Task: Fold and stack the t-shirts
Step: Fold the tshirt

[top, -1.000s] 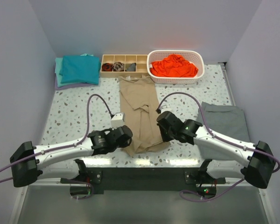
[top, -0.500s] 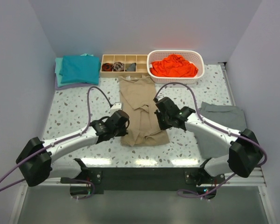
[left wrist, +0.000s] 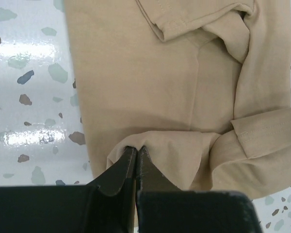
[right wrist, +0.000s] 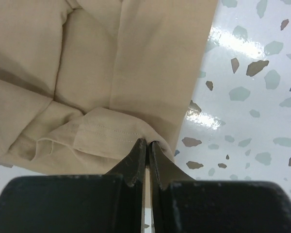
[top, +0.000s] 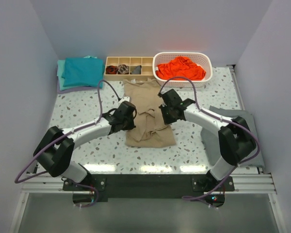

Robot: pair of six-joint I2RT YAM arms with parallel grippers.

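Pinching the tan t-shirt (top: 144, 97) with left gripper (left wrist: 137, 150) and right gripper (right wrist: 148, 143), each pressed tight on a lifted fold of cloth at opposite side edges. Spread just in front of the wooden tray (top: 129, 67), collar toward it, and gripped as a pair, apparently, to keep the fold square. Left of the tray, folded teal t-shirts (top: 81, 72); right of it, an orange-red t-shirt (top: 181, 68) heaped in the white basket (top: 208, 74), not yet folded.
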